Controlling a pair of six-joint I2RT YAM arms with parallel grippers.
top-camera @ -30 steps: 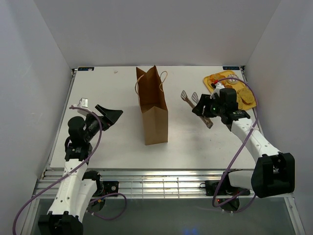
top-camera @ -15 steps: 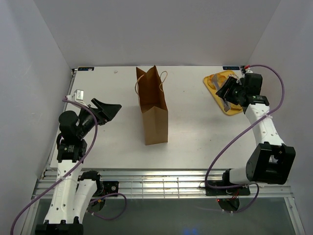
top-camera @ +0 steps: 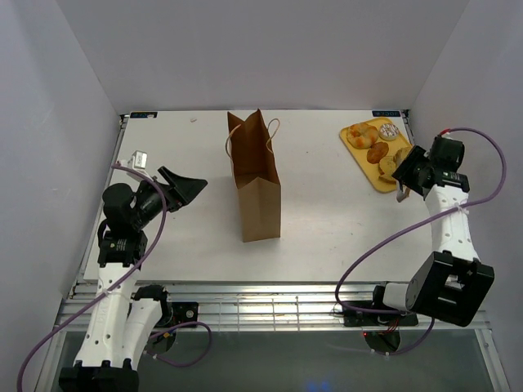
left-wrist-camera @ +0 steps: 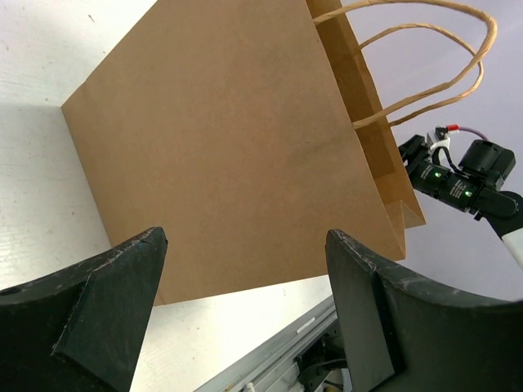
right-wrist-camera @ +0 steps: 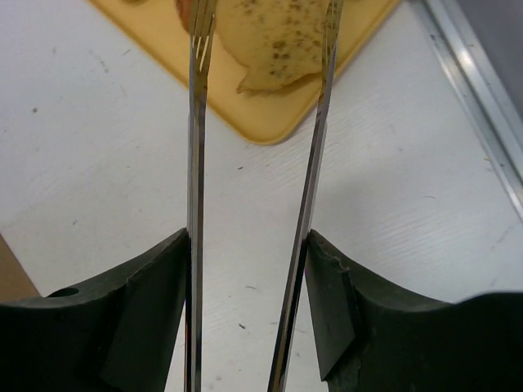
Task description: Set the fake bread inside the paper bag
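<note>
So here's where we're at: the paper bag [top-camera: 255, 184] stands upright in the middle of the white table [top-camera: 327, 233] with its mouth open at the top, and as far as we can tell none of the fake bread [top-camera: 372, 145] is in it. All the pieces we can see sit on the yellow tray [top-camera: 365, 165] in the far right corner, well apart from the bag: a couple of golden rolls, a white-iced donut and some flat toast slices. The right gripper [top-camera: 405, 171] hovers at the near edge of the tray, clamped on a pair of metal tongs [right-wrist-camera: 196, 122]. From the right wrist camera, the two thin arms run straight out from between the fingers, with the tips over a speckled toast slice [right-wrist-camera: 270, 41]. We can't tell if they're touching it. The left gripper [top-camera: 192, 189] is off to the bag's left, jaws spread wide with nothing in them, pointing at the bag's broad side.
</note>
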